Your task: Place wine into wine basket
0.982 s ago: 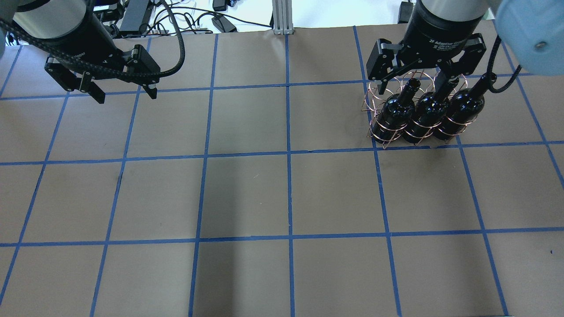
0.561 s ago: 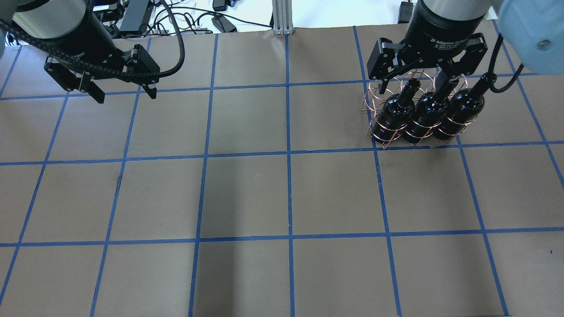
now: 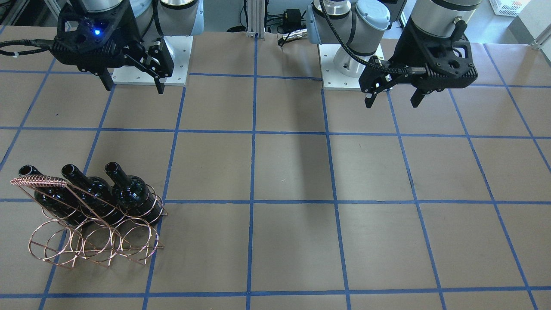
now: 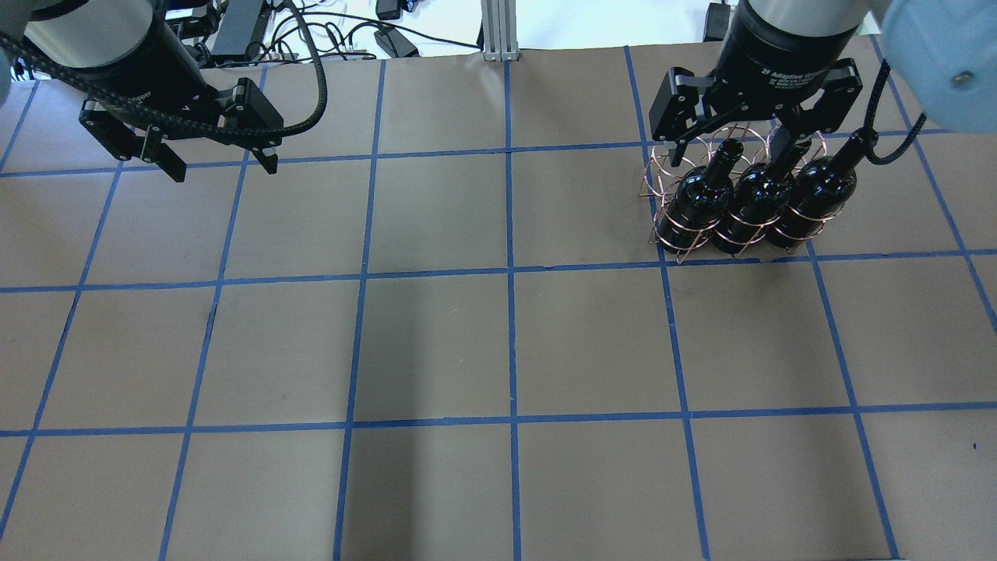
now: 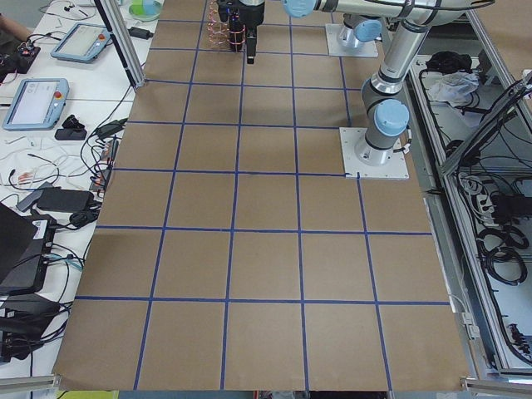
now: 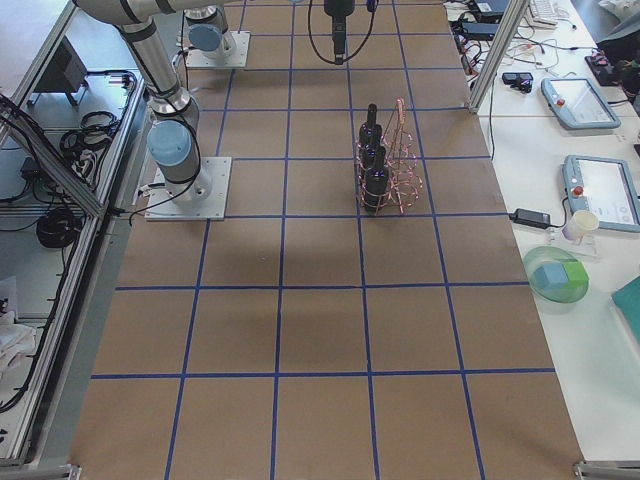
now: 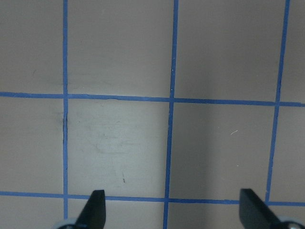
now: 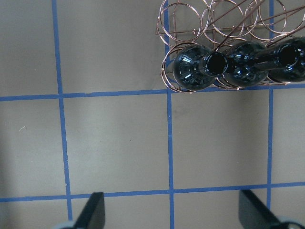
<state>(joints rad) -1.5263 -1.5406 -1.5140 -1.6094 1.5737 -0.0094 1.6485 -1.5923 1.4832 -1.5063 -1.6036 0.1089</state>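
Watching the right gripper (image 3: 132,86) hang spread wide and empty at upper left, I worry a low swing snags the wine basket (image 3: 39,181) at lower left and topples its three wine bottles (image 3: 129,190).

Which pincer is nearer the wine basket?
Right. The right pincer hangs open, raised, on the robot's side of the wine basket; the left pincer hangs open over the table's opposite half.

Even overhead light, soft shadows.
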